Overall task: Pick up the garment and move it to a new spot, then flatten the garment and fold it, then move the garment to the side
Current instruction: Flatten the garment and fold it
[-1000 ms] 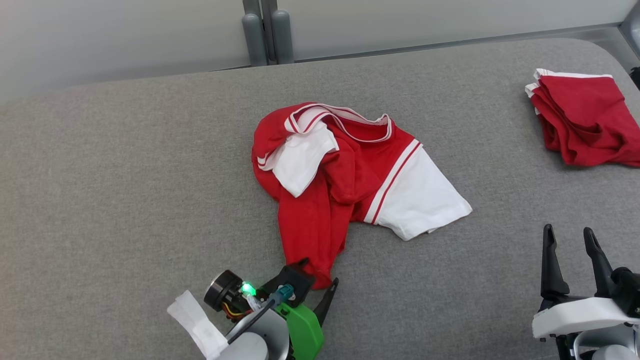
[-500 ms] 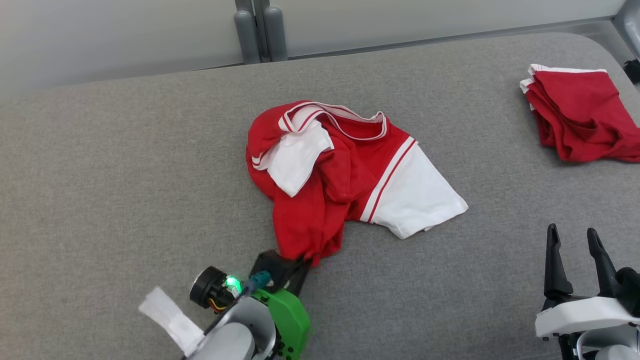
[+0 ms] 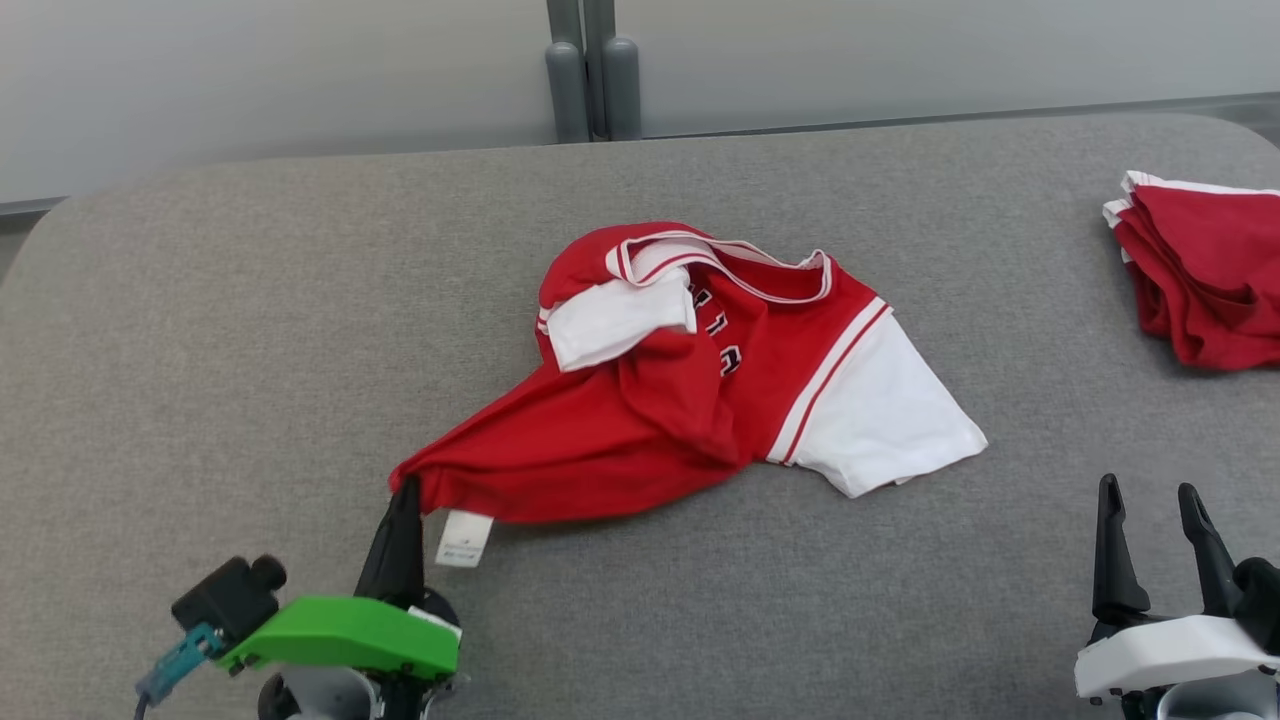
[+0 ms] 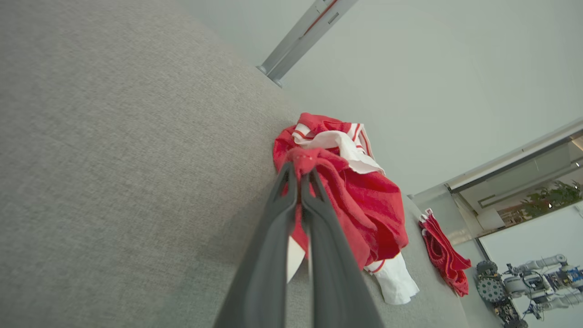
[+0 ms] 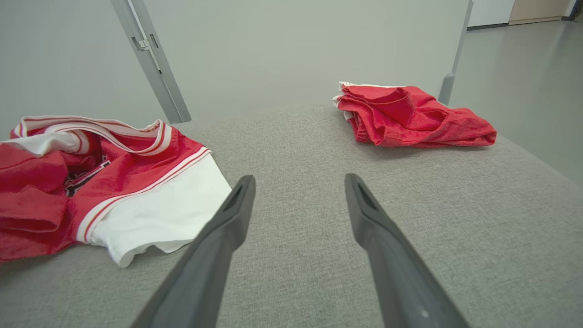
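We see the red jersey shirt with white sleeves and a striped collar [image 3: 700, 400] lying crumpled in the middle of the grey fabric-covered counter [image 3: 250, 330]. Its long axis runs on a slant, from the collar and the spread white sleeve at centre right down to a stretched red hem corner at the lower left of the head view. A small white label [image 3: 465, 538] shows just under that corner.

Our left gripper [image 3: 405, 492] rises from the lower left with its fingers pointing up the frame. Its jaws are clenched on the hem corner, and in the left wrist view red cloth is pinched between the tips.

Our right gripper [image 3: 1150, 490] stands at the lower right, fingers upright, jaws released and grasping nothing, apart from the shirt. A folded red cloth pile [image 3: 1210, 280] lies at the upper right edge.
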{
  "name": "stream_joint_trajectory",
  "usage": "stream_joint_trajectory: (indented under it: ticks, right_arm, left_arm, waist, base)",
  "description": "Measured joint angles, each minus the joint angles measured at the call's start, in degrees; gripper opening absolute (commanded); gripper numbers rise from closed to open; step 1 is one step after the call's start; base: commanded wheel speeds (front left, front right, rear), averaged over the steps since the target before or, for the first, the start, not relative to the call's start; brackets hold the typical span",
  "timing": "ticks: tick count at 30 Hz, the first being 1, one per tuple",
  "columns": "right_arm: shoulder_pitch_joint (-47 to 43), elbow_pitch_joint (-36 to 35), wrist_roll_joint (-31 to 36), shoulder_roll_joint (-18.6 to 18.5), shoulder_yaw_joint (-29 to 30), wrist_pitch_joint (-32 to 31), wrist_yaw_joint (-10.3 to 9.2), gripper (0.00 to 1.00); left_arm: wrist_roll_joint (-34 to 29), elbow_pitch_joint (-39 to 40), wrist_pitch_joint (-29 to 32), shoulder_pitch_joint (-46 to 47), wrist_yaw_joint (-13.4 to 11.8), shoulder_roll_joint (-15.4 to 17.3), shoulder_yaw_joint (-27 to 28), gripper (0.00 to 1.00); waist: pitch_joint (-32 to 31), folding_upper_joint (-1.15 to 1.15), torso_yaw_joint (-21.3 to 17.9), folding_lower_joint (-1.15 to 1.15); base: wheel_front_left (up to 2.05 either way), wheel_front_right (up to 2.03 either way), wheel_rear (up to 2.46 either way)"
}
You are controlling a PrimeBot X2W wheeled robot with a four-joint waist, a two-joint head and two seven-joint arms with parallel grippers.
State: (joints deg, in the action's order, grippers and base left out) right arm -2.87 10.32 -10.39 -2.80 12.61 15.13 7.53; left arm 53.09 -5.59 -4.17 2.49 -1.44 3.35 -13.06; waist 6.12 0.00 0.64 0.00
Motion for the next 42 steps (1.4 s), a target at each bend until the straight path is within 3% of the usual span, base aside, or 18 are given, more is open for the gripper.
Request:
stream_joint_trajectory:
  ticks: [6,8,13,14,15,16,17,22,26,29,35,42]
  right_arm:
    - [0.0,0.5,0.2,0.0,-0.5,0.0,0.0,1.0]
    - [0.0,0.6,0.3,0.0,-0.8,0.0,0.0,1.0]
    - [-0.6,1.0,0.6,0.0,-0.6,0.0,0.0,1.0]
    - [-0.6,1.0,0.6,0.0,-0.5,0.0,0.0,1.0]
    - [-0.7,1.1,0.8,0.0,-0.5,0.0,0.0,1.0]
    - [-0.8,1.3,0.8,0.0,-0.5,0.0,0.0,1.0]
    - [-0.9,1.4,0.9,0.0,-0.6,0.0,0.0,1.0]
    - [-1.4,1.7,0.9,0.0,-1.0,0.0,0.0,1.0]
    - [-1.8,1.6,1.0,0.0,-1.0,0.0,0.0,1.0]
    - [-2.2,1.7,1.1,0.0,-1.2,0.0,0.0,1.0]
    - [-2.4,1.7,1.0,0.0,-2.3,0.0,0.0,1.0]
    - [-2.5,1.8,1.2,0.0,-3.4,0.0,0.0,1.0]
  left_arm:
    - [5.5,-10.4,-6.7,-3.4,-4.7,-0.5,3.9,0.0]
    - [10.2,-13.8,-8.4,-3.8,-5.2,-0.5,4.7,0.0]
    - [14.5,-19.7,-10.0,-3.9,-4.1,-0.6,2.5,0.0]
    - [14.6,-20.6,-10.1,-3.8,-4.1,-0.6,2.0,0.17]
    - [14.5,-21.7,-10.3,-3.5,-4.1,-0.6,1.5,0.63]
    - [14.1,-22.4,-10.5,-3.3,-4.1,-0.6,1.3,0.85]
    - [13.4,-23.0,-10.5,-3.0,-4.1,-0.6,1.2,1.0]
    - [6.2,-23.8,-10.8,-2.8,-4.0,0.4,3.3,1.0]
    - [-8.3,-17.7,-10.9,-4.4,-6.1,3.1,6.5,1.0]
    - [-13.3,-14.5,-11.0,-6.3,-5.8,2.3,5.2,1.0]
    - [-15.6,-10.6,-8.5,-4.8,-4.2,1.1,-1.1,1.0]
    - [-14.2,-11.1,5.3,0.7,0.0,0.1,-10.5,1.0]
  waist:
    - [-0.7,0.0,2.2,0.0]
    - [-1.1,0.0,2.7,0.0]
    - [-2.0,0.0,3.6,0.0]
    - [-2.1,0.0,3.8,0.0]
    - [-2.2,0.0,4.0,0.0]
    - [-2.3,0.0,4.1,0.0]
    - [-2.5,0.0,4.2,0.0]
    - [-3.3,0.0,4.4,0.0]
    - [-4.0,0.0,4.2,0.0]
    - [-4.6,0.0,3.8,0.0]
    - [-5.2,0.0,1.7,0.0]
    - [-5.5,0.0,-1.6,0.0]
  base:
    - [0.0,0.0,0.0]
    - [0.0,0.0,0.0]
    - [0.0,0.0,0.0]
    - [0.0,0.0,0.0]
    - [0.0,0.0,0.0]
    - [0.0,0.0,0.0]
    - [0.0,0.0,0.0]
    - [0.0,0.0,0.0]
    - [0.0,0.0,0.0]
    - [0.0,0.0,0.0]
    - [0.0,0.0,0.0]
    - [0.0,0.0,0.0]
